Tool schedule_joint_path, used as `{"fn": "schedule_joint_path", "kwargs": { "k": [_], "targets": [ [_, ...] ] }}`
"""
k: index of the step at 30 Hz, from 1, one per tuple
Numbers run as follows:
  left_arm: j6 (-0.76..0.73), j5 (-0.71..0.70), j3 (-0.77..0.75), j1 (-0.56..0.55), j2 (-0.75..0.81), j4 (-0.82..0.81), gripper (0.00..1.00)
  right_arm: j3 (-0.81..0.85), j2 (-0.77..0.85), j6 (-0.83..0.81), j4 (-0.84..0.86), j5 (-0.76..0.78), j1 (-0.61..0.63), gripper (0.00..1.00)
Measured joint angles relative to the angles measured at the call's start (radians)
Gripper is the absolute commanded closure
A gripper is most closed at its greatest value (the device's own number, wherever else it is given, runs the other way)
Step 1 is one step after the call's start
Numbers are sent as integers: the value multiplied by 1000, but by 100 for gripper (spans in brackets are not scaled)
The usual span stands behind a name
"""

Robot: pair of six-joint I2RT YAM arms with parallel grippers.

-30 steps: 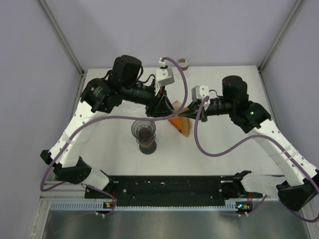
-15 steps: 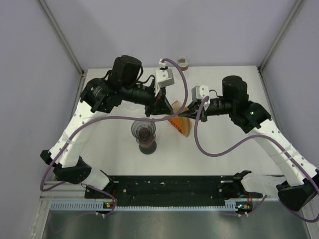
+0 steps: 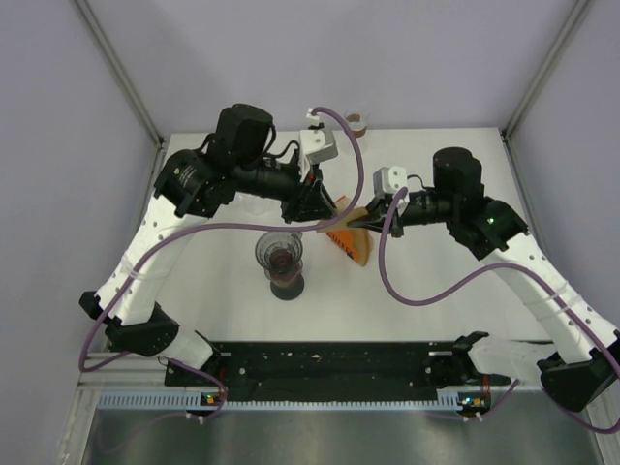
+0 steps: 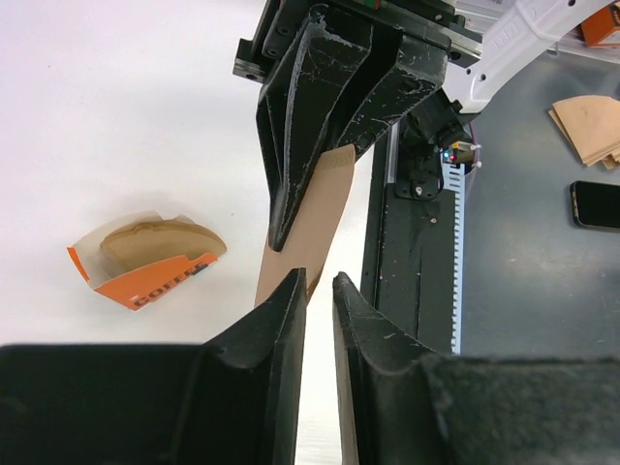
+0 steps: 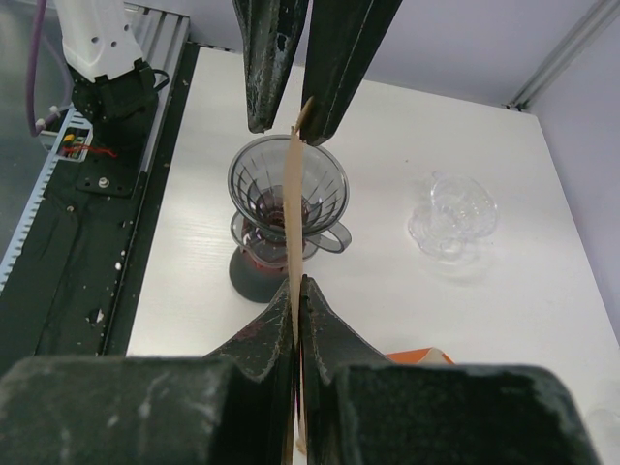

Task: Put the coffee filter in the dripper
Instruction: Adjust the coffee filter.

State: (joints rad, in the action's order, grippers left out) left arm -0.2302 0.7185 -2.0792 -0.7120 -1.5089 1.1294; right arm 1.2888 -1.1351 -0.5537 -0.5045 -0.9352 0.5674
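Coffee filter: hanging pinched in closed right tool, parted left tool straddling it, not yet entering dripper.

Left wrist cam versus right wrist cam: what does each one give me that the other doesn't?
Left wrist only: the open face of the orange filter box, a phone and a stack of spare filters. Right wrist only: the dripper and a clear glass piece. Both: the brown filter pinched in the right claw, with the left claw open around its edge.
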Motion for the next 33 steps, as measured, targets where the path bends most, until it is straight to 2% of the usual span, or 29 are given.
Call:
{"fn": "schedule_joint_path", "kwargs": {
  "k": [4, 12, 15, 21, 31, 33],
  "targets": [
    [1, 2, -7, 1, -2, 0, 80, 0, 2, 0, -1, 0, 0, 100],
    [18, 3, -31, 4, -2, 0, 96, 0, 2, 0, -2, 1, 0, 100],
    [18, 4, -31, 4, -3, 0, 95, 0, 2, 0, -2, 2, 0, 100],
    [15, 7, -31, 4, -6, 4, 85, 0, 2, 0, -3, 7, 0, 100],
    [10, 25, -31, 4, -18, 26, 82, 0, 2, 0, -6, 15, 0, 100],
    [10, 25, -31, 4, -21, 28, 86, 0, 2, 0, -6, 17, 0, 100]
  ]
}}
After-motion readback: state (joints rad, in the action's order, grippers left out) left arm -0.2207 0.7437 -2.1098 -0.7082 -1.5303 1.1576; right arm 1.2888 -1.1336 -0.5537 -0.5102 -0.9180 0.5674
